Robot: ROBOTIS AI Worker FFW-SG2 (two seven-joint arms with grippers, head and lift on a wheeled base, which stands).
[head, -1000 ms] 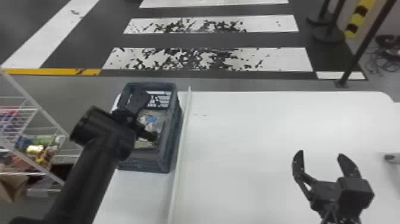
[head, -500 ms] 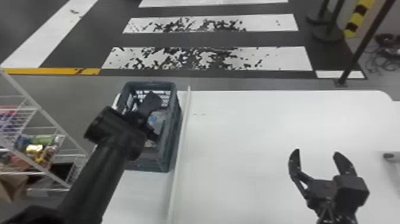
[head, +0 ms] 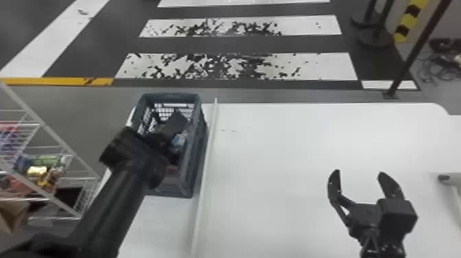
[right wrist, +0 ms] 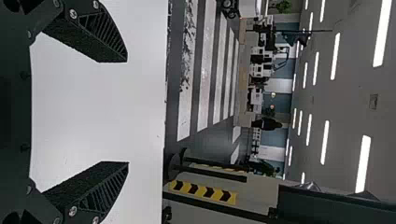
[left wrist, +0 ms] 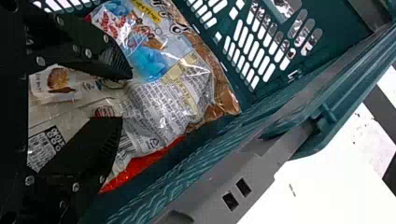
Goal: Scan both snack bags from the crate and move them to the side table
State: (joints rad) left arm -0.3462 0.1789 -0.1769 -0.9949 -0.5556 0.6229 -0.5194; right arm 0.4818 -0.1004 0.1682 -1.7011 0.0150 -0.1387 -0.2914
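In the head view my left gripper (head: 171,139) reaches down into the dark crate (head: 197,151), over a snack bag (head: 178,142). The left wrist view has the left gripper (left wrist: 126,98) half closed and closing over two overlapping snack bags: one with blue and printed text (left wrist: 168,88), the other pale beige (left wrist: 74,112). They lie in the green-looking crate (left wrist: 289,107); whether the fingertips touch them I cannot tell. Over the white table at the right, my right gripper (head: 358,175) is parked, and in the right wrist view the same gripper (right wrist: 126,112) stands open with nothing between its fingers.
A white strip (head: 205,171) runs along the table (head: 291,154) just right of the crate. Wire shelves (head: 37,161) with packaged goods stand at the left. A grey-white object with a dark end (head: 446,178) is at the right edge. Posts stand beyond the table.
My left arm has moved mainly down into the crate, covering more of the bags. The right gripper has moved slightly to the left.
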